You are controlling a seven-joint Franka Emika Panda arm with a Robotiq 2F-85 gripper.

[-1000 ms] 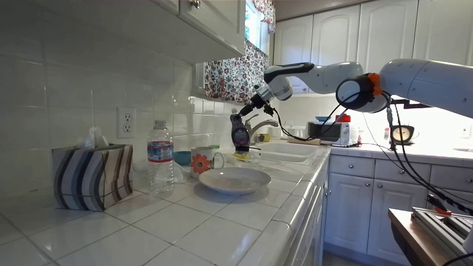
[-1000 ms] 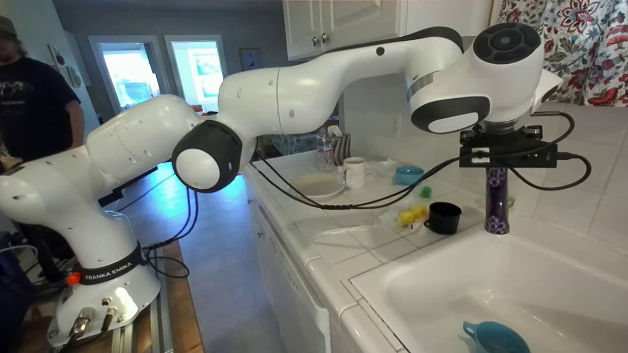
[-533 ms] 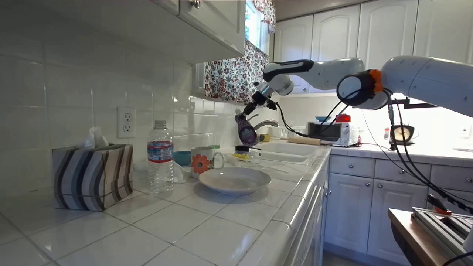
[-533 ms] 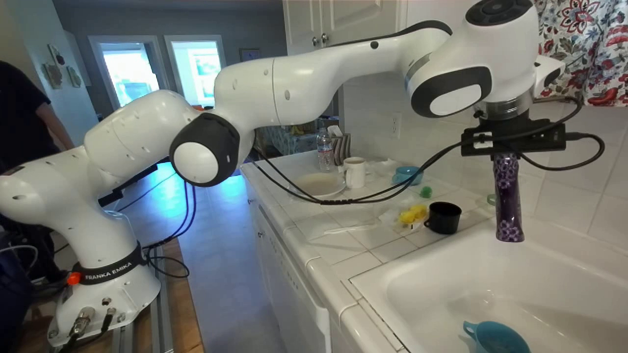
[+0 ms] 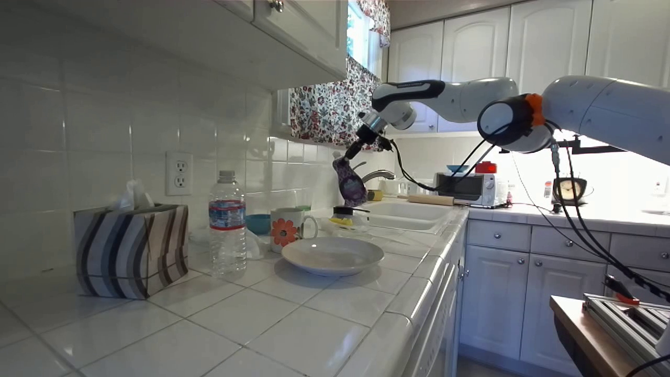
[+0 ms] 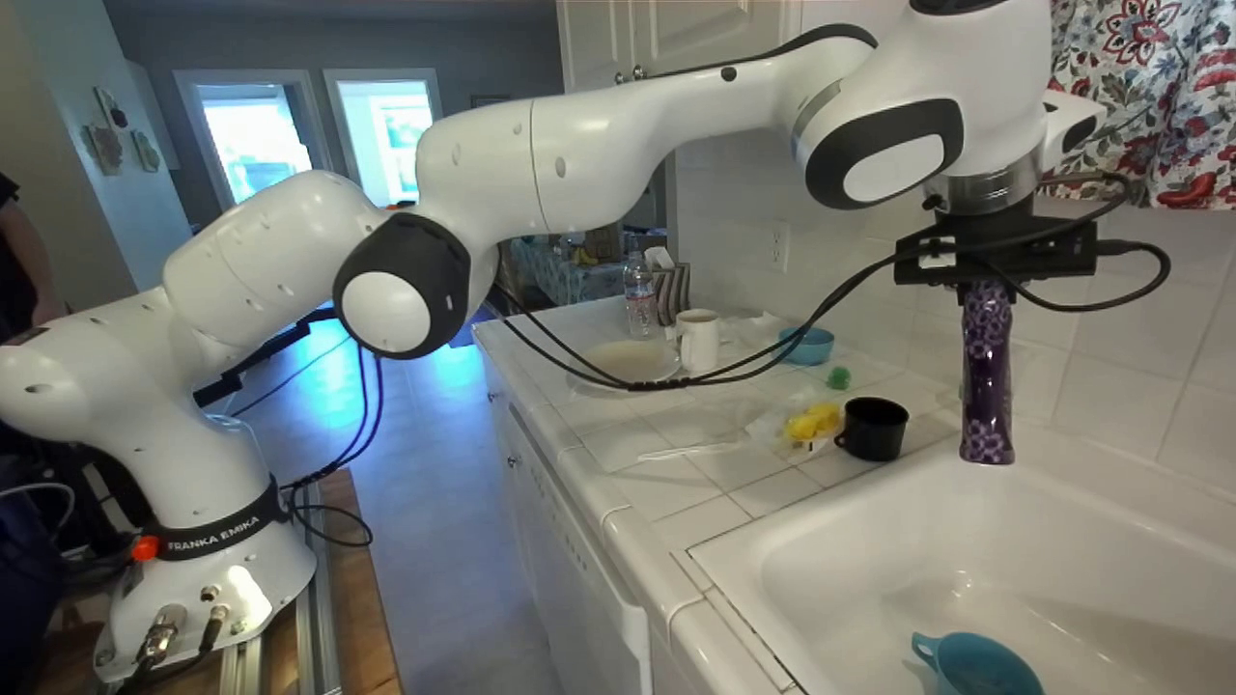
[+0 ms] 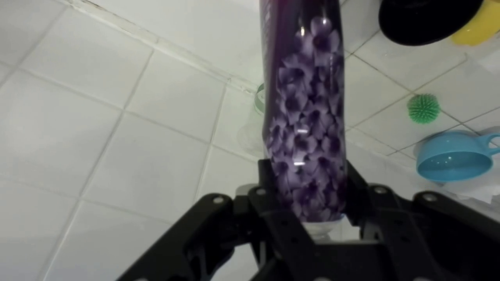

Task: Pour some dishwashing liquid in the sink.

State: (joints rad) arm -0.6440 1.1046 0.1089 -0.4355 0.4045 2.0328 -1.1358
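Tiled kitchen desk [image 5: 293, 330], jaws clamped on bottle [image 6: 987, 376], aloft near rear corner of sink [image 6: 840, 550]; probably carry step, so next should centre it over sink, then tip to pour.

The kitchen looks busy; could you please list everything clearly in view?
dishwashing liquid bottle: one, purple, in gripper
sink: one, white, in counter
faucet: one, chrome, at sink
cups: two, blue, sink and counter
dark mug: one, black, beside sink
spiky ball: one, green, on counter
dish: one, pale, on counter
flowered mug: one, white, near dish
tissue box: one, striped grey, on counter
water bottle: one, clear, beside tissue box
toaster oven: one, white, far counter
rolling pin: one, tan, near toaster oven
person: one, dark sleeve, edge of an exterior view
arm: one, white, over counter
gripper: one, black, at arm's end
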